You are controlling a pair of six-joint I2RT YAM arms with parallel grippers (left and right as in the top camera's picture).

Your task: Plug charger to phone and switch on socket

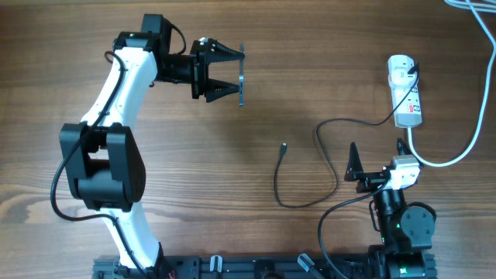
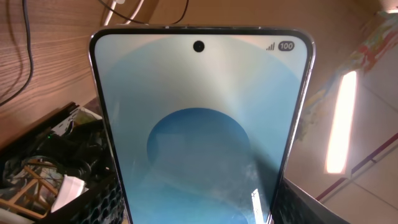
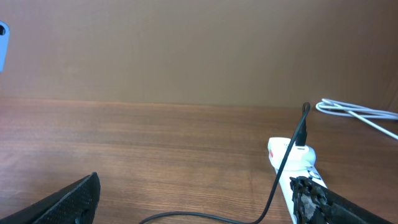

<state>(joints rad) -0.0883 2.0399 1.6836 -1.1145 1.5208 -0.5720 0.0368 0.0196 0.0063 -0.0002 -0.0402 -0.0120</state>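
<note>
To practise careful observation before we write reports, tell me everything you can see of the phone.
The phone is a slim smartphone with rounded corners and a thin silvery frame. Its lit screen shows pale blue with a darker blue circle, a punch-hole camera at top centre, signal bars and a 100 badge. From overhead it shows edge-on, gripped between the fingers of the left gripper.

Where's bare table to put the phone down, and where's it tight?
Free: table between left arm and charger loop; also top centre, between phone and socket. Crowded: right side, with charger, white cord, right gripper.
</note>
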